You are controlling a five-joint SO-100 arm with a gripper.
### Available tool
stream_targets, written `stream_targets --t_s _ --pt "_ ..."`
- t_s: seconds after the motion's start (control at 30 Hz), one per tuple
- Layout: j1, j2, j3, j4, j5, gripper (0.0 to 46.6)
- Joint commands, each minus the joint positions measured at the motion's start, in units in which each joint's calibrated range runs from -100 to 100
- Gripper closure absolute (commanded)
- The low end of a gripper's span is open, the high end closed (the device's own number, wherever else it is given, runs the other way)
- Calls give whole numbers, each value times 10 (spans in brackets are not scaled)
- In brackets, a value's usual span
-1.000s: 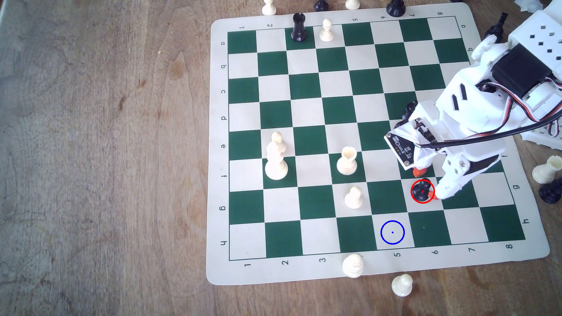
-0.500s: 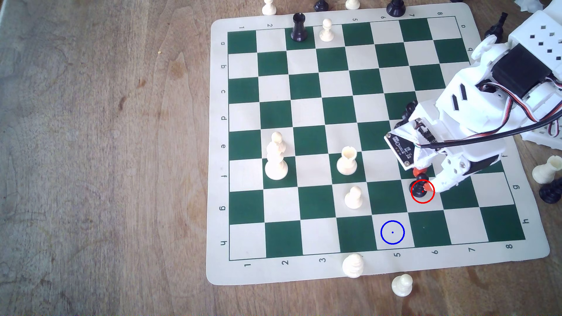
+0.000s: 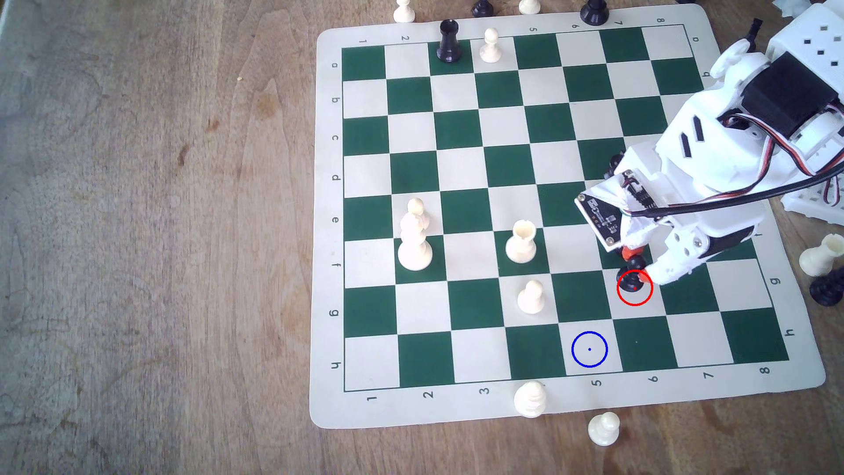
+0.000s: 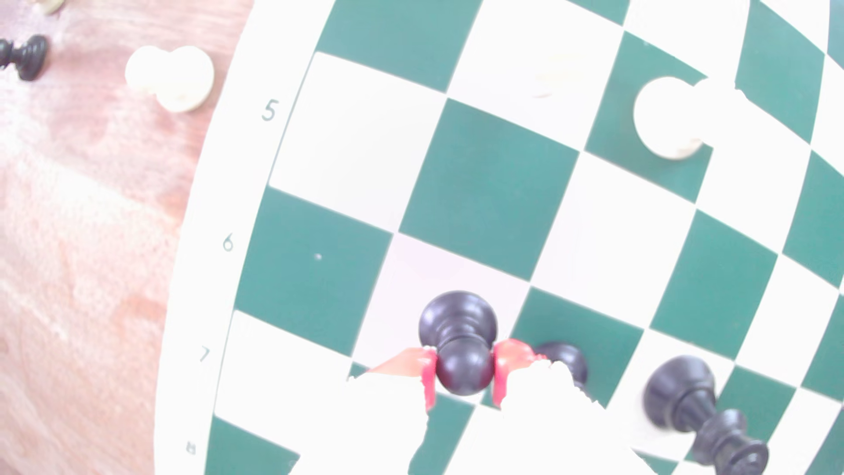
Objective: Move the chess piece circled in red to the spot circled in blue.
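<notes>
The chess piece circled in red, a short black pawn, sits at the upper edge of the red ring on a cream square near the board's lower right in the exterior view. My gripper is shut on its round head. In the wrist view, my gripper has its red fingertips pressed against both sides of the pawn. I cannot tell whether its base touches the board. The spot circled in blue is one row nearer the front edge and one column toward the exterior view's left, with nothing on it.
A cream pawn and a cream rook stand left of the pawn. Black pieces crowd behind the gripper. Two cream pieces sit at the board's front edge, and loose pieces lie off its right side.
The fingers closed from either side of the pawn onto its head. The pawn and gripper then shifted slightly toward the exterior view's top, partly out of the red ring.
</notes>
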Motion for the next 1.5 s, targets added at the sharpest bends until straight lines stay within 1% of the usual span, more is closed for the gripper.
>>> stream_targets --t_s 0.0,0.2,0.43,0.67,0.87,1.1,1.47 --pt "-16 0 -108 32 -5 430" --pt "-35 71 -230 67 -9 430" --pt "-56 156 -317 71 -14 430" --pt "-53 261 -395 72 -11 440" --pt "-49 289 -405 68 -10 439" --pt "-45 320 -388 48 -8 439" --pt "-38 331 -379 45 -5 440"
